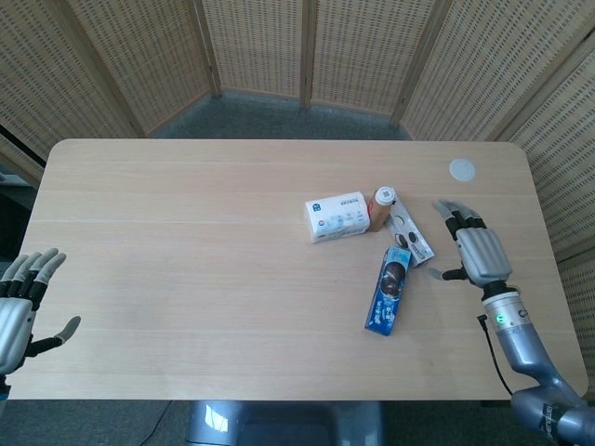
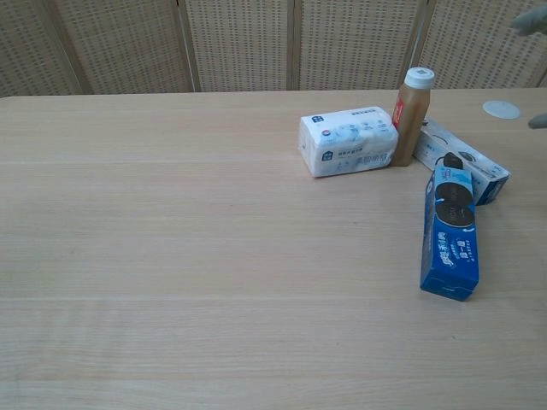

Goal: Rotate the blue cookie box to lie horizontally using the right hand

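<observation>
The blue cookie box [image 1: 389,291] [image 2: 449,243] lies flat on the table, its long side running near to far with a slight tilt. Its far end touches a white cookie box [image 1: 410,235] [image 2: 461,160]. My right hand [image 1: 472,246] hovers open to the right of both boxes, fingers spread and apart from them; only its fingertips [image 2: 532,24] show at the chest view's right edge. My left hand [image 1: 20,307] is open at the table's near left edge, holding nothing.
A white tissue pack [image 1: 337,216] [image 2: 348,141] and a brown bottle [image 1: 381,206] [image 2: 410,115] stand just left of the white box. A small white lid [image 1: 462,169] [image 2: 501,108] lies at the far right. A woven screen [image 1: 307,46] backs the table.
</observation>
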Controlling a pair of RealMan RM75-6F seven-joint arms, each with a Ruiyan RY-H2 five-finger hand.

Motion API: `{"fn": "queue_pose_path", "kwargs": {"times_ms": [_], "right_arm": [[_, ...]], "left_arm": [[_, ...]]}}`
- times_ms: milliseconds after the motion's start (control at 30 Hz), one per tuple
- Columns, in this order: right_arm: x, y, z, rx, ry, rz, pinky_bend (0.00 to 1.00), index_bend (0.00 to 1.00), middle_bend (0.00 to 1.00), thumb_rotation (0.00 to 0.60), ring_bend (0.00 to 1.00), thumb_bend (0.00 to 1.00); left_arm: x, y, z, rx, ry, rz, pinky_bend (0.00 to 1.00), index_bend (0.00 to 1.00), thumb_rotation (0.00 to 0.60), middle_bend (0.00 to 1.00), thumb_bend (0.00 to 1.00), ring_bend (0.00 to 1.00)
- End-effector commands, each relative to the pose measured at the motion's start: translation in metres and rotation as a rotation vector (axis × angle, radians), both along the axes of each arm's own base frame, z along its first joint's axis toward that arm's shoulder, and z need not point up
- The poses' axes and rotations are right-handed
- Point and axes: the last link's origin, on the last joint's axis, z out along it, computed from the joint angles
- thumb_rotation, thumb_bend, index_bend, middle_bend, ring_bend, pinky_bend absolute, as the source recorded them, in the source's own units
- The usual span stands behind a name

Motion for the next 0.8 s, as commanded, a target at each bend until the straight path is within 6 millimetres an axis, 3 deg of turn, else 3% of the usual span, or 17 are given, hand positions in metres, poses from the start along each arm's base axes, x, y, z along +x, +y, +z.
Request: {"fn": "queue_pose_path", "kwargs": {"times_ms": [33, 800], "right_arm": [[0.002, -0.014, -0.015, 0.027, 0.007, -0.025, 0.0, 0.0, 0.0, 0.565, 0.0, 0.0], [-0.011, -0.078, -0.091, 0.086, 0.052, -0.193, 0.0, 0.0, 0.0, 0.548, 0.0, 0.0]], "left_arm": [[-0.001, 0.0, 0.001, 0.002, 0.001, 0.002, 0.0, 0.08, 0.6, 0.02, 0.32, 0.0], [-0.01, -0.001, 0.005, 0.012, 0.002, 0.026, 0.0, 0.08, 0.6, 0.02, 0.32, 0.0]]}}
